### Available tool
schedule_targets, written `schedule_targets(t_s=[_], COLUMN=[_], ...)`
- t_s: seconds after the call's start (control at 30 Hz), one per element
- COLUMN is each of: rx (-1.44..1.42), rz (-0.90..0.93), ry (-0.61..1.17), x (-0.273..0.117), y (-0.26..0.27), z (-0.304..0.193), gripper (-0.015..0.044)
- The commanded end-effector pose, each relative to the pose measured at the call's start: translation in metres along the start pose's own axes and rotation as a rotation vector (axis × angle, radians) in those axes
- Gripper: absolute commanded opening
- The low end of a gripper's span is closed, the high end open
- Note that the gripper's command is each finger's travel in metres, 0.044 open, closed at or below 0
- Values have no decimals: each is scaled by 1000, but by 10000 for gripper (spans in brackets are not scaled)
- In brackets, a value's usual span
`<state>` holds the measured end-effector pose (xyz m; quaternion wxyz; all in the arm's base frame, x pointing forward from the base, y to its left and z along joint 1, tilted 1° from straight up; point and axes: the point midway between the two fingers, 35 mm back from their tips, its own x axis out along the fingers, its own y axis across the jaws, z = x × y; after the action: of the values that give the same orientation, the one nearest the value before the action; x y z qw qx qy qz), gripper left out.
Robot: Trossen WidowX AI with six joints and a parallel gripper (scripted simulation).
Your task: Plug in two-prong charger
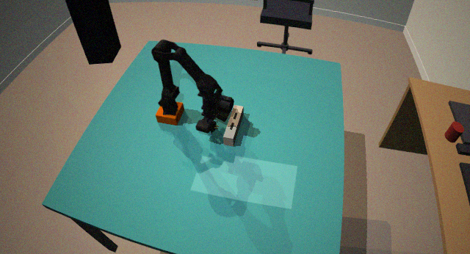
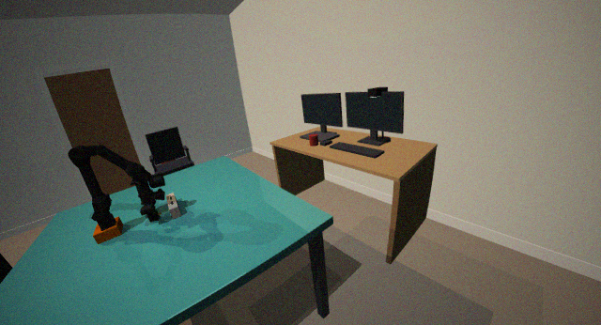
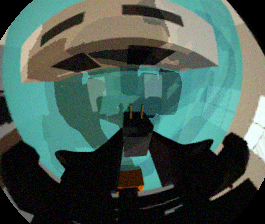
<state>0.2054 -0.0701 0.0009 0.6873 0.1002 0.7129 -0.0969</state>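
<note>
The power strip (image 1: 229, 139) (image 2: 175, 213) (image 3: 198, 44) is a pale block on the teal table, with two dark slots showing on its top. In the wrist view it spans the upper part, and dark patches show on its near face. The black charger (image 3: 137, 134) stands between my fingertips, its two brass prongs pointing toward the strip. Table surface shows between prongs and strip, so they are apart. My gripper (image 3: 134, 130) (image 1: 211, 127) (image 2: 152, 216) is shut on the charger, one finger against each side. In the top and exterior views the arm mostly hides the charger's body.
The arm's orange base (image 1: 169, 116) (image 2: 108, 232) (image 3: 131, 179) stands on the teal table (image 1: 128, 166) (image 2: 141, 278), on the far side of the gripper from the strip. A wooden desk (image 2: 399, 161) with monitors and a red mug (image 1: 454, 131) (image 2: 314, 140) stands apart from the table.
</note>
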Motion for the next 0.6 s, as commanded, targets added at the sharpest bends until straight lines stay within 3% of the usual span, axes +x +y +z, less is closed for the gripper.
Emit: schedule_targets(t_s=[0.0, 0.17, 0.57], rx=[0, -1, -4], rz=[0, 0, -5], ry=[-2, -1, 5], x=[0, -8, -54], y=[0, 0, 1], z=[0, 1, -9], gripper=[92, 0, 0])
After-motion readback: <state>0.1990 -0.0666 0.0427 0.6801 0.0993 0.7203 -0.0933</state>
